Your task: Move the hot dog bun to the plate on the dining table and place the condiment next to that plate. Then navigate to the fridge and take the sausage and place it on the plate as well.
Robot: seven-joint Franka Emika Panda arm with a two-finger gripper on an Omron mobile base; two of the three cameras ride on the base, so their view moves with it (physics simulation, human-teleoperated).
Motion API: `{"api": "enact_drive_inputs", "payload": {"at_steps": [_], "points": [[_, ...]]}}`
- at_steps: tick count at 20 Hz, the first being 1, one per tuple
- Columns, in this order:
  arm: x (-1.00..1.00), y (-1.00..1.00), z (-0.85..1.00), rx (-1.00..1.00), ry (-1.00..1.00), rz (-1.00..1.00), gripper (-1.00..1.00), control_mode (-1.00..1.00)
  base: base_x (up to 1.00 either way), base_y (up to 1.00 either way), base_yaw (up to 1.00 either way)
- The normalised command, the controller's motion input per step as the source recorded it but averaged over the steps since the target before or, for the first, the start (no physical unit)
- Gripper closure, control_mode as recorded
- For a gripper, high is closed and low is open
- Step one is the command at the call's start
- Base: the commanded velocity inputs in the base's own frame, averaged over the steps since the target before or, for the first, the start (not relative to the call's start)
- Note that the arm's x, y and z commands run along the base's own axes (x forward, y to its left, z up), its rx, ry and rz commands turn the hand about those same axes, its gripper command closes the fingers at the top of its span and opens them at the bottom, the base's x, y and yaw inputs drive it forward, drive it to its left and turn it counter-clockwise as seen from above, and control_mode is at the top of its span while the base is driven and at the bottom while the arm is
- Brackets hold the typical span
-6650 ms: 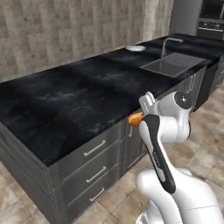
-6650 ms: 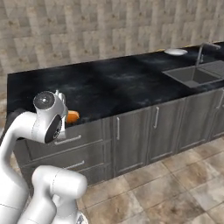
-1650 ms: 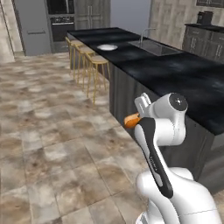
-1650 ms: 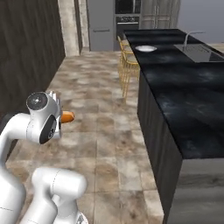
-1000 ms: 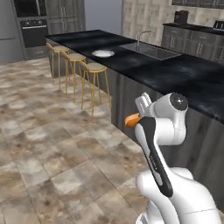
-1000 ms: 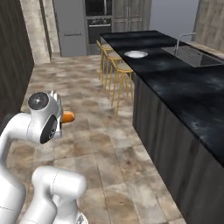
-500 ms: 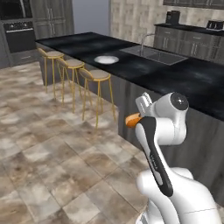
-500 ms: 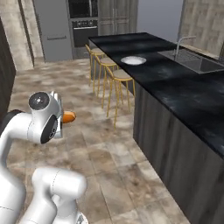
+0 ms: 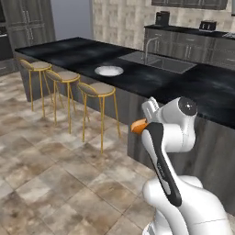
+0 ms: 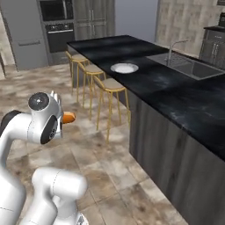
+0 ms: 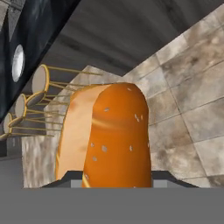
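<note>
Filling the hand view's centre, the hot dog bun [image 11: 109, 135] looks light and squashable, so the fingers [image 11: 117, 178], closed across its lower end, should squeeze gently.

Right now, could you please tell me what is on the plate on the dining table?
The plate on the dining table shows nothing on its white centre; the gripper holds the hot dog bun.

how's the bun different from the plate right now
The hot dog bun is oblong and orange-tan; the plate is round and flat with a white centre. The bun is held in the gripper above the floor; the plate rests on the dining table, behind the stools.
</note>
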Motion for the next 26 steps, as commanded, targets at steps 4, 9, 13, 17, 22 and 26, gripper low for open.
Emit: {"api": "enact_drive_inputs", "payload": {"at_steps": [4, 9, 13, 17, 22, 26], "points": [[0.0, 0.0, 0.0, 0.0, 0.0, 0.0, 1.0, 1.0, 1.0, 0.87, -0.31], [0.0, 0.0, 0.0, 0.0, 0.0, 0.0, 1.0, 1.0, 1.0, 0.81, -0.34], [0.0, 0.0, 0.0, 0.0, 0.0, 0.0, 1.0, 1.0, 0.99, 0.76, -0.38], [0.0, 0.0, 0.0, 0.0, 0.0, 0.0, 1.0, 1.0, 0.95, 0.74, -0.43], [0.0, 0.0, 0.0, 0.0, 0.0, 0.0, 1.0, 1.0, 0.9, 0.69, -0.44], [0.0, 0.0, 0.0, 0.0, 0.0, 0.0, 1.0, 1.0, 0.82, 0.7, -0.47]]}}
